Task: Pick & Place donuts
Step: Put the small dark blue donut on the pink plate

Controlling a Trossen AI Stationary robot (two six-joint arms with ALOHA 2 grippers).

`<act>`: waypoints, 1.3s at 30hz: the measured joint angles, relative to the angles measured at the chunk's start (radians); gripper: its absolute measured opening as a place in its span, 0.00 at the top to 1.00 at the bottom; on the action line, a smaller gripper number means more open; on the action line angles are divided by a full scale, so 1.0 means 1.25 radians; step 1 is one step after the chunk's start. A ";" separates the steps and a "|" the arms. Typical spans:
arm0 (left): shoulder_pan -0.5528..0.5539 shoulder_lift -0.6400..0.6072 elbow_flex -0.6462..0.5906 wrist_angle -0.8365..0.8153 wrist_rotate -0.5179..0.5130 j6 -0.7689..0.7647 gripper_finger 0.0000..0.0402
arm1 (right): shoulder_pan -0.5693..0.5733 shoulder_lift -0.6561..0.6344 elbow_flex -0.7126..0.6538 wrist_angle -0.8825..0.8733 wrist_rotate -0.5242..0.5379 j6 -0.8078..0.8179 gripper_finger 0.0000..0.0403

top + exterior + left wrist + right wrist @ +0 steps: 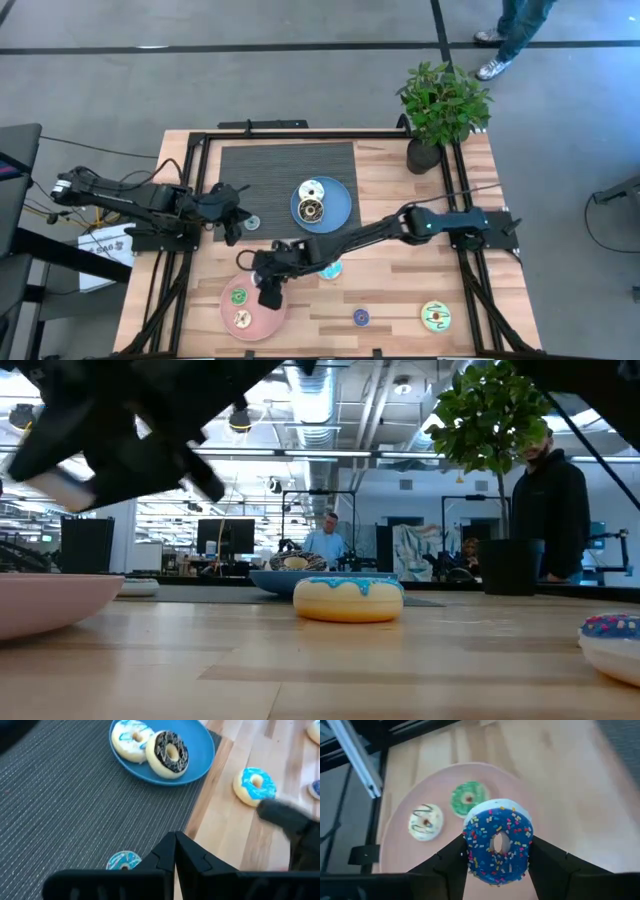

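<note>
You get 1 overhead view, 1 table-level view, 2 close wrist views; overhead and left wrist share the blue plate [336, 207] [200, 750]

Honestly can't read anything here. No labels, brand names or numbers show on the donuts, the plates, the arms or the table. The white sheets on the floor off the table's left side carry dark marks, but they're too small to read.

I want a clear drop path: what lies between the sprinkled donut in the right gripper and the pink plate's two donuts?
Nothing: the right wrist view shows only bare pink plate between the sprinkled donut, the green donut and the cream donut.
</note>
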 joint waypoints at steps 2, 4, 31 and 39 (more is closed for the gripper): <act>0.000 0.000 0.000 -0.006 0.000 0.000 1.00 | 0.006 0.028 0.028 -0.007 -0.009 0.000 0.57; 0.000 -0.003 0.000 -0.019 0.000 -0.001 1.00 | 0.008 0.054 0.051 -0.001 -0.011 0.000 0.57; -0.027 -0.002 0.000 -0.022 0.020 -0.002 1.00 | -0.020 0.079 0.050 0.018 -0.054 0.037 0.41; -0.027 -0.002 0.000 -0.022 0.020 -0.002 1.00 | -0.020 0.078 0.053 -0.004 -0.073 0.042 0.40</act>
